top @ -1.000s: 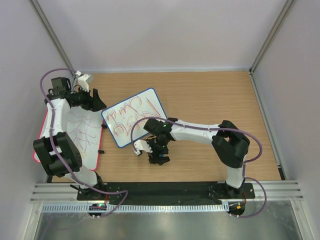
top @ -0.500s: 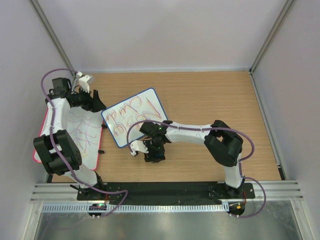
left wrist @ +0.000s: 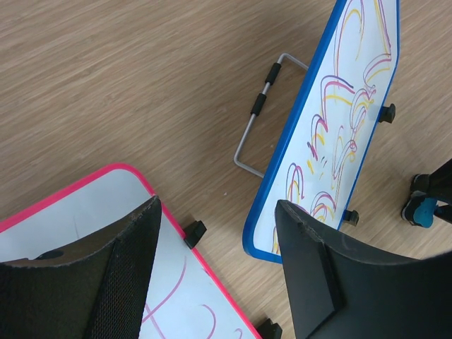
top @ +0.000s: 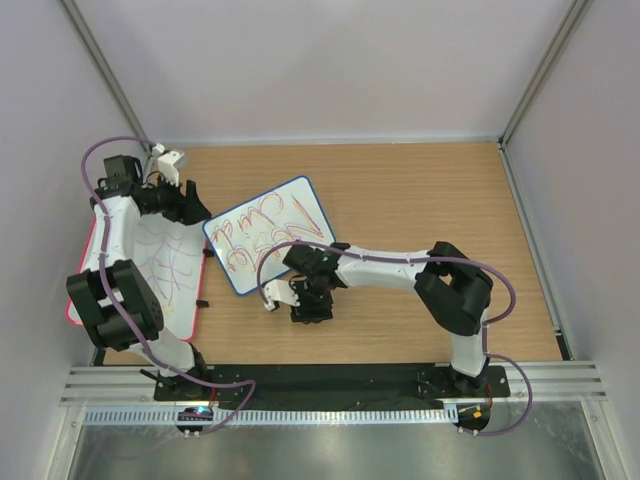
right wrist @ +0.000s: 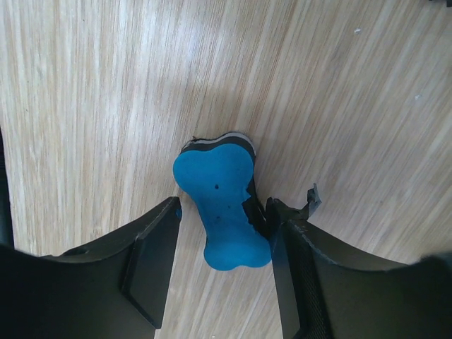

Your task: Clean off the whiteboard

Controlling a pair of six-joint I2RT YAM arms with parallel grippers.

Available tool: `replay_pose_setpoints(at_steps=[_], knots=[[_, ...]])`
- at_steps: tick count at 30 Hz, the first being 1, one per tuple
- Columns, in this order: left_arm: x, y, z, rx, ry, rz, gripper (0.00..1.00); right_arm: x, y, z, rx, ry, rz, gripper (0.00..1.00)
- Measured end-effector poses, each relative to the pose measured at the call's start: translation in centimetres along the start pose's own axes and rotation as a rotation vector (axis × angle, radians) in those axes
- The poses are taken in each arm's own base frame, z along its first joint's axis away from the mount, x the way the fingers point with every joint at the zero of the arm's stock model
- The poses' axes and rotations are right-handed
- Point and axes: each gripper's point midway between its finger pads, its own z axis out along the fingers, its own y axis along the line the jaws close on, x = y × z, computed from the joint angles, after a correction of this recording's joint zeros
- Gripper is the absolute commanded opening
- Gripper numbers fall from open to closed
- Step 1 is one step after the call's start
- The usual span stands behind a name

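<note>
Two right fingers (right wrist: pixel 152 261) bracket the eraser (right wrist: pixel 220 212); grip unconfirmed. Left fingers (left wrist: pixel 120 265) spread, empty. Next: clamp, then wipe whiteboard (top: pixel 266 233).

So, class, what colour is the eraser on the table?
The eraser is blue, clearest in the right wrist view.

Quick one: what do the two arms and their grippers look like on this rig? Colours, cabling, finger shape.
Both the left arm and right arm have white links and bulky black joints, each with a purple cable looping alongside. Left gripper and right gripper carry two broad matte-black fingers with smooth edges.
</note>
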Motion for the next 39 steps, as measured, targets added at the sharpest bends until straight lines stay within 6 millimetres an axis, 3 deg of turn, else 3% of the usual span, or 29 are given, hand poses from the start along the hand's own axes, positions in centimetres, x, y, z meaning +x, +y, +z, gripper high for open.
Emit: replay_pose_setpoints(at_steps=[9,20,39], knots=[[0.0,0.0,0.0,0.000,0.000,0.000,0.66,-1.1,-0.4,-1.0,0.056,-0.040,0.000,0.58],[0.1,0.1,0.0,-0.002,0.002,0.004,0.66,-0.9,-0.3,-0.9,0.062,-0.034,0.010,0.51],[0.7,0.6,0.2,-0.021,0.023,-0.018,0.66,-0.3,0.1,-0.7,0.041,-0.006,0.002,0.52]])
